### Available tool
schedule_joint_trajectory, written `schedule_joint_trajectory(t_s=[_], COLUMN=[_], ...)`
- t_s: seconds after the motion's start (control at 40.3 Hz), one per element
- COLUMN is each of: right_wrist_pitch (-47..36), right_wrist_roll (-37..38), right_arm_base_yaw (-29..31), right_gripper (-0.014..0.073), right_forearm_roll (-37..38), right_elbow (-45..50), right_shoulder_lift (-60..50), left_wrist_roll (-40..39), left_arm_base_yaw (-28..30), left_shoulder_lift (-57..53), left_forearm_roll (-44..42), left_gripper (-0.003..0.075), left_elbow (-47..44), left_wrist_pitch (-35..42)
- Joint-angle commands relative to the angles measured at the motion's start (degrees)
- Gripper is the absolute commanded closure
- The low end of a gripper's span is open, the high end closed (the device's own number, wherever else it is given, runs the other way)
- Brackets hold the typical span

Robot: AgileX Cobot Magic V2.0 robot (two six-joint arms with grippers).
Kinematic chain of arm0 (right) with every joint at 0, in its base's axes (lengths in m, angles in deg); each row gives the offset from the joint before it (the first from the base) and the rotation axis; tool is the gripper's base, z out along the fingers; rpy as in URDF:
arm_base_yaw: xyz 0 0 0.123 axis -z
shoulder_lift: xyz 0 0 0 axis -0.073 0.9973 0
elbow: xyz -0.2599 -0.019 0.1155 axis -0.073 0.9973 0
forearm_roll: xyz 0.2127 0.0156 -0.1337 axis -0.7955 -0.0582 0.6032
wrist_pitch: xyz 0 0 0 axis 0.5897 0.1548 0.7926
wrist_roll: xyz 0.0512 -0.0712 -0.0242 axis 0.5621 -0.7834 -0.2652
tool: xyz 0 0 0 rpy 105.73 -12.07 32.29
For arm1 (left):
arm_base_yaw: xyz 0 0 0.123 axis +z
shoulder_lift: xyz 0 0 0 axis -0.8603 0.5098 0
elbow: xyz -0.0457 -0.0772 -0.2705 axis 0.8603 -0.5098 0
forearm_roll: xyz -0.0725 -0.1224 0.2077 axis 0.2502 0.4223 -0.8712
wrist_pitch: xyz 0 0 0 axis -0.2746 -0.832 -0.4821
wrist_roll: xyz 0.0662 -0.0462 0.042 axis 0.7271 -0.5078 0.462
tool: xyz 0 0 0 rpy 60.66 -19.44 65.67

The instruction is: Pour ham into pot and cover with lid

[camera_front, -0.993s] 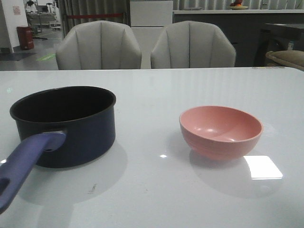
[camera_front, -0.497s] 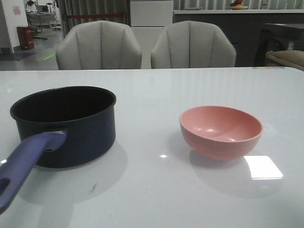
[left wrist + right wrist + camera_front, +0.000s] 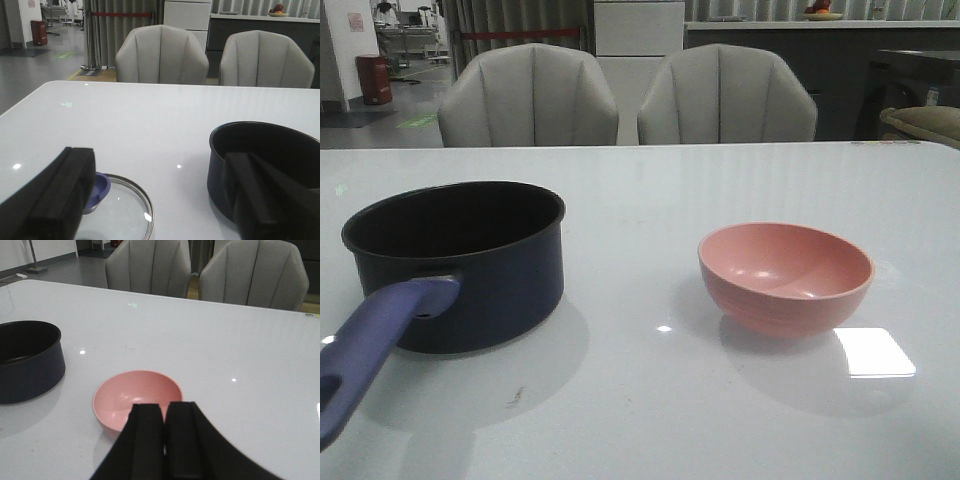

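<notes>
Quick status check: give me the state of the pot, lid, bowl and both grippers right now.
pot: upright on the table, uncovered, inside looks empty.
lid: flat on the table beside the pot, knob up.
pink bowl: upright, no ham visible inside.
left gripper: open, holding nothing, fingers spread wide.
right gripper: shut, empty, near the bowl.

white glossy table [image 3: 650, 190] carries pot [image 3: 470, 270], pink bowl [image 3: 785, 275], lid [image 3: 117, 210]; ham perhaps hidden.

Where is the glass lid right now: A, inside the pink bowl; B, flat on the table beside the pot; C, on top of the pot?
B: the left wrist view shows the lid lying flat on the table, apart from the open pot.
</notes>
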Motion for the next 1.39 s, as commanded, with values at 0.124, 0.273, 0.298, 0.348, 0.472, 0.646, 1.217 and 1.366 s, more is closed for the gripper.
schedule_joint_trajectory(t_s=[0.124, 0.273, 0.298, 0.348, 0.472, 0.646, 1.217, 1.366], right_wrist_pitch=[-5.2, -5.2, -5.2, -5.2, -5.2, -5.2, -5.2, -5.2], right_wrist_roll=[-0.7, -0.7, -0.7, -0.7, -0.7, -0.7, -0.7, -0.7], right_arm_base_yaw=[0.0, 0.0, 0.0, 0.0, 0.0, 0.0, 0.0, 0.0], right_gripper=[0.0447, 0.0447, 0.0447, 0.0447, 0.0447, 0.0447, 0.0447, 0.0447], right_forearm_roll=[0.1, 0.1, 0.1, 0.1, 0.1, 0.1, 0.1, 0.1], right_elbow=[-1.5, -1.5, -1.5, -1.5, -1.5, -1.5, -1.5, -1.5], right_shoulder_lift=[0.3, 0.3, 0.3, 0.3, 0.3, 0.3, 0.3, 0.3], left_wrist_roll=[-0.2, -0.2, -0.2, -0.2, -0.2, -0.2, -0.2, -0.2], left_arm_base_yaw=[0.2, 0.2, 0.2, 0.2, 0.2, 0.2, 0.2, 0.2], left_shoulder_lift=[-1.0, -1.0, -1.0, -1.0, -1.0, -1.0, -1.0, 0.3], left_forearm_roll=[0.0, 0.0, 0.0, 0.0, 0.0, 0.0, 0.0, 0.0], left_gripper=[0.0148, 0.0148, 0.0148, 0.0148, 0.0148, 0.0148, 0.0148, 0.0148], left_elbow=[-1.2, -1.2, -1.2, -1.2, -1.2, -1.2, -0.7, 5.8], left_wrist_pitch=[4.9, 4.9, 4.9, 4.9, 4.9, 4.9, 10.7, 3.7])
